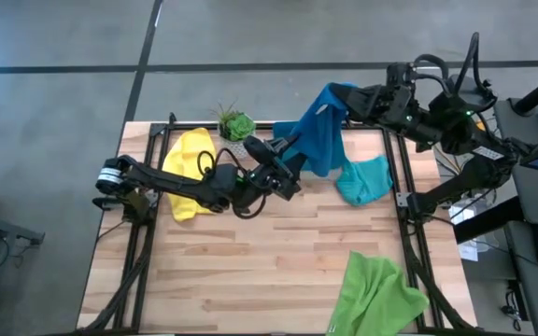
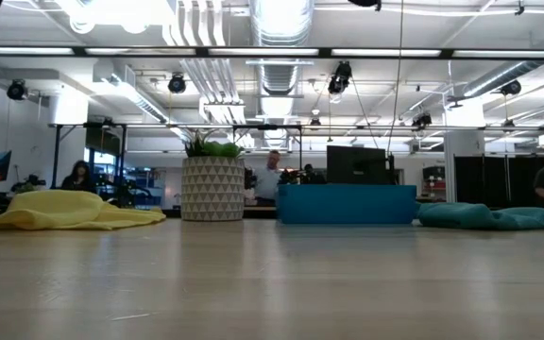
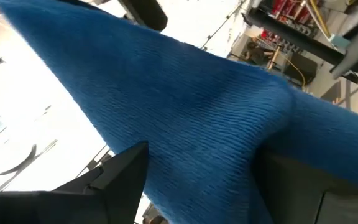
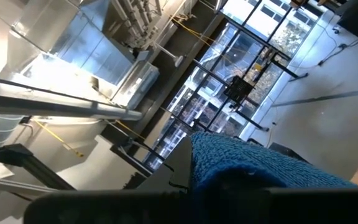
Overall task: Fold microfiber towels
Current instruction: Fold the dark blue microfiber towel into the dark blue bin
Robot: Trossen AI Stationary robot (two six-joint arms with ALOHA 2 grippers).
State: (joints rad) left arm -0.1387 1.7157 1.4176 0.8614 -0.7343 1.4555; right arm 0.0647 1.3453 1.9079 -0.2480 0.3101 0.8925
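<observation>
Now the blue towel (image 1: 323, 131) hangs in the air over the far side of the table (image 1: 278, 252), stretched between the two arms. The right gripper (image 1: 351, 101) is at the far right, above the table's far edge, and its fingers are closed on the upper corner of this towel; in the right wrist view the blue cloth (image 4: 253, 168) sits directly at the fingers. The left gripper (image 1: 292, 145) is near the middle of the far side, at the lower left part of the same towel. Its fingers (image 3: 120, 171) stand apart, and the blue cloth (image 3: 185, 124) lies between them, but I cannot tell if they press it. The yellow towel (image 1: 188, 168) lies crumpled at the far left, partly under the left arm. The teal towel (image 1: 364, 179) lies in a heap at the right, just beside the hanging blue one. The green towel (image 1: 374, 297) is at the near right and goes over the near edge of the table. A small plant (image 1: 235, 121) in a pot stands at the far edge, between the yellow and blue towels. In the low view a blue tray (image 2: 346, 203) stands at the far side, right of the pot (image 2: 212, 188).
</observation>
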